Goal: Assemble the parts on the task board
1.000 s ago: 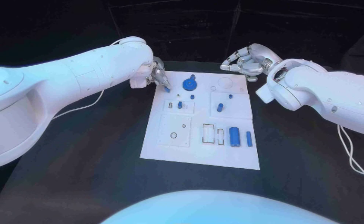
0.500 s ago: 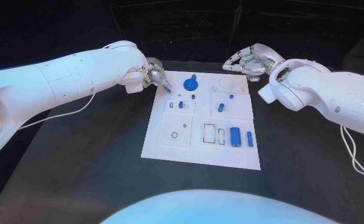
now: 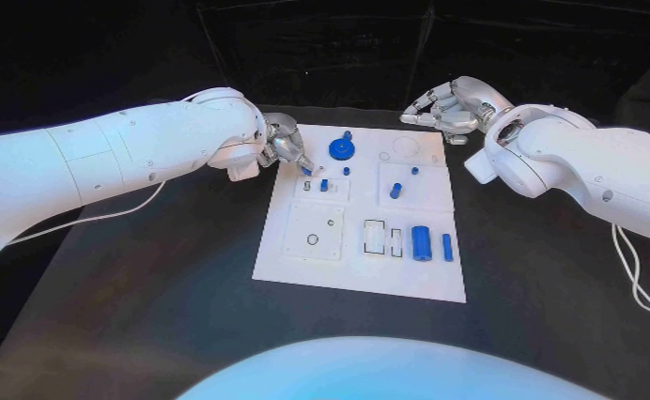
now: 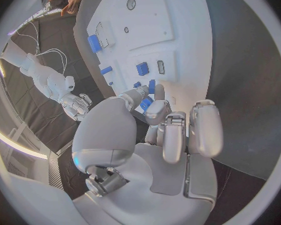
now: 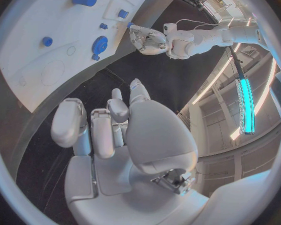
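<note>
**Left hand carries a small blue part in over the board's far-left corner**

On the near half of the task board (image 3: 355, 280) sit the pieces not yet in play: a blue cylinder (image 3: 420, 243) lying on its side and a slim blue bar (image 3: 446, 247) just right of it, with two empty rectangular slots (image 3: 373, 236) to their left and a square plate with a round hole (image 3: 313, 232) further left. None of these needs disturbing for the present step, so the arms should stay clear of that end.

Toward the middle, short blue pegs (image 3: 394, 191) stand in the small square panels. Beyond them a blue gear-like disc (image 3: 339, 148) sits near the far edge, and a faint round recess (image 3: 404, 148) lies to its right.

Over the far-left corner, the left hand (image 3: 284, 144) pinches a small blue piece (image 4: 147, 102) between thumb and fingertip; the wrist view shows it held just above the white surface. The step looks like seating this piece in a nearby socket. A good approach is probably to bring it down upright, square to the hole, and let go only once it has bottomed out, avoiding the standing pegs.

Off the far-right corner, the right hand (image 3: 447, 110) hovers with fingers curled in, grasping nothing.
</note>
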Available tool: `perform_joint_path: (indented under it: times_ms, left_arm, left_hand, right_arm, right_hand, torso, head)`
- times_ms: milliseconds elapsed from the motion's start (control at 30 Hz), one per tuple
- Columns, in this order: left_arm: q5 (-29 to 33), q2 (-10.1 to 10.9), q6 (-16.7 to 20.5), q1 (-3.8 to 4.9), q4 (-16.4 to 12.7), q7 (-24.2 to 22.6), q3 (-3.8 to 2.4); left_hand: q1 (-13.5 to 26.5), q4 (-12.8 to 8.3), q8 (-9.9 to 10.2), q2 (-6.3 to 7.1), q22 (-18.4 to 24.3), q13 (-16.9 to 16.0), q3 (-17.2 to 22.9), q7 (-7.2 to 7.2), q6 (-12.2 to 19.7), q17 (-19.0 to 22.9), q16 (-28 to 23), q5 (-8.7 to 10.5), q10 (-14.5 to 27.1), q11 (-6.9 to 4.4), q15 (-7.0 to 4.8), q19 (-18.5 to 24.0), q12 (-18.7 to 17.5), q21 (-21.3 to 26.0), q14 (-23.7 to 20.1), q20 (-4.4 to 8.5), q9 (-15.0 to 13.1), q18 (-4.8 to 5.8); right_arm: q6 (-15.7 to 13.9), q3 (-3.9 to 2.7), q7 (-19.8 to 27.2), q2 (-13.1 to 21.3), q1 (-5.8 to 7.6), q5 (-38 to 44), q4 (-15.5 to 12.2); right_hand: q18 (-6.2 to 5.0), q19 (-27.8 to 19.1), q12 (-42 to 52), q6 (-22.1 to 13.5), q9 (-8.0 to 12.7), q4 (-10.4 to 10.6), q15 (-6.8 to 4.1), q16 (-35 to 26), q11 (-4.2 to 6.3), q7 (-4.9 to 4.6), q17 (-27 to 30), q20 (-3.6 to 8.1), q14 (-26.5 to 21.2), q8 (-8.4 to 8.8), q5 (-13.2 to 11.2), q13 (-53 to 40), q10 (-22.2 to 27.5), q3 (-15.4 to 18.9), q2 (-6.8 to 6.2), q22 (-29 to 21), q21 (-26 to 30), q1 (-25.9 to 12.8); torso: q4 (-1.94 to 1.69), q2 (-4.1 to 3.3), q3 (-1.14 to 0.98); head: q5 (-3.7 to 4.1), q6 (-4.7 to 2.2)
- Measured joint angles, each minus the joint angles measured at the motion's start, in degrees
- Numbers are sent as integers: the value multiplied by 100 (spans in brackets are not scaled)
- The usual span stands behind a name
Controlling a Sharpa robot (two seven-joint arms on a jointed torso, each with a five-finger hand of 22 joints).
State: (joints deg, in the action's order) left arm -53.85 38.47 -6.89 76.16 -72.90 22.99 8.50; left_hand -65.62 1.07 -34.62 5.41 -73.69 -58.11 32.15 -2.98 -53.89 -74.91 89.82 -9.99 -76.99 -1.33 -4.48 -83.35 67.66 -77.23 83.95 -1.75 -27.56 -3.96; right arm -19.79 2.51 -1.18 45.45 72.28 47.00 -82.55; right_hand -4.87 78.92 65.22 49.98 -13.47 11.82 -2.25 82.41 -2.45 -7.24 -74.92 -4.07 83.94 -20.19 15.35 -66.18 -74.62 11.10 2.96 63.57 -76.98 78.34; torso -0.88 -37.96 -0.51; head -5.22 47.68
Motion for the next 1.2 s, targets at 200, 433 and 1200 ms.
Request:
perform_joint_path:
  times_ms: [200, 433, 1200]
  left_arm:
    - [-68, 49, 105, -42, -109, -15, 62]
    - [-122, 66, 193, -115, -141, -15, 109]
    - [-188, 65, 148, -177, -143, 30, 122]
  left_hand:
    - [17, -39, -27, 98, -2, -17, 39, 21, -40, 0, 0, 0, -30, -29, 0, 0, 0, 0, 0, 0, -7, 0]
    - [26, -44, -27, 118, -5, -26, 45, 21, -41, 0, 0, 0, -32, -31, 0, 0, 0, 0, 0, 0, -12, 0]
    - [60, -131, -17, 149, -10, -29, 98, 18, -40, 0, 0, 2, -30, -29, 0, 0, 0, 0, 0, 0, -7, -1]
  right_arm:
    - [0, 0, 0, 9, -1, 0, 0]
    - [0, 1, 0, 13, -4, 0, -1]
    - [0, 1, 2, 11, -11, -1, 3]
  right_hand:
    - [0, 0, 0, 0, 1, 0, 0, 0, 0, 0, 0, 0, 0, 0, 0, 0, 0, 0, 0, 0, 0, 0]
    - [0, 0, 0, 0, 1, 0, 0, 0, 0, 0, 1, 0, 0, -22, 30, 5, 0, 0, 0, -1, 0, 0]
    - [0, 0, 0, 0, 2, 0, 0, 0, 0, 0, 1, 0, 0, -22, 30, 5, 0, 0, 0, -1, 0, 0]
  torso:
    - [4, -1, -2]
    - [5, -4, -3]
    - [12, -4, -4]
  head:
    - [0, 3]
    - [-5, 14]
    - [-21, 46]
